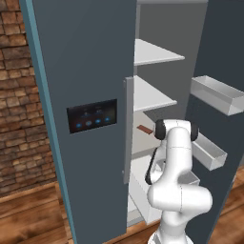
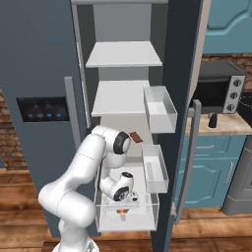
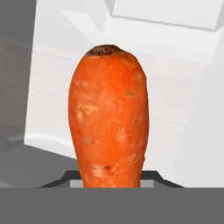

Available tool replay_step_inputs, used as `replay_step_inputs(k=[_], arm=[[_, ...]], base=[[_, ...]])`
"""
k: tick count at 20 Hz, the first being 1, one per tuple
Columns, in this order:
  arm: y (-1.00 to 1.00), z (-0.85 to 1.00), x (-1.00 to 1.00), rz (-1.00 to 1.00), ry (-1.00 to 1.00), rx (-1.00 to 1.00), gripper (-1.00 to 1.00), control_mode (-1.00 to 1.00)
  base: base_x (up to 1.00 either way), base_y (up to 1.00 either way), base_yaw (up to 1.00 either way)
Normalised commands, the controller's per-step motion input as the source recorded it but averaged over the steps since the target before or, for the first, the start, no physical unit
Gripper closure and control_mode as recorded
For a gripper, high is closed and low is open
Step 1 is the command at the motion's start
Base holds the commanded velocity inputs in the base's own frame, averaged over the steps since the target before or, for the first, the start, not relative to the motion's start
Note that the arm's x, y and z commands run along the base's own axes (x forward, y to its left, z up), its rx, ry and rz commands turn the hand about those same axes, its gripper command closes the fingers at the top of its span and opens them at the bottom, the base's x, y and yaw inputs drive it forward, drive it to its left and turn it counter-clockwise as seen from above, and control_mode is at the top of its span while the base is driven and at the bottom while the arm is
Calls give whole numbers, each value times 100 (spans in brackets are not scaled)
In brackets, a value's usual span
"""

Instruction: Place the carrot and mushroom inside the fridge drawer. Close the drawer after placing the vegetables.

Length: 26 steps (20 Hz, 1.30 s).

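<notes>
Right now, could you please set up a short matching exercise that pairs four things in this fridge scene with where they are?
Things:
1. carrot
2. fridge drawer
3. brown item
4. toaster oven

Places:
A. on the counter right of the fridge
B. pulled out at the fridge's bottom
C. between the gripper's fingers, over the drawer
D. on a fridge shelf, behind the arm

Pairs: 1-C, 2-B, 3-D, 4-A

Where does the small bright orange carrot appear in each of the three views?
Left base view: the white arm stands in front of the white pull-out fridge drawer; no orange to mark.
Right base view: small bright orange carrot low centre, under the hand, inside the drawer.
Hand view: carrot centre, stem end up, held close.
Shared landmark: the drawer's pale walls.
</notes>
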Motion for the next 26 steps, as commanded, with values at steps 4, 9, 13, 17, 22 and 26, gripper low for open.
replay_step_inputs(k=[4, 9, 13, 17, 22, 26], arm=[[0, -13, 0, 0, 0, 0, -100, -100], [0, 11, 0, 0, -1, 0, -100, -100], [0, 78, 0, 0, -4, 0, -100, -100], [4, 100, -11, -1, -4, 0, -100, -100], [3, 100, -39, -8, -7, 0, -100, -100], [14, 100, -34, -12, -6, 0, -100, -100]], base=[[0, 0, 0], [0, 0, 0], [0, 0, 0], [0, 0, 0], [0, 0, 0], [0, 0, 0]])
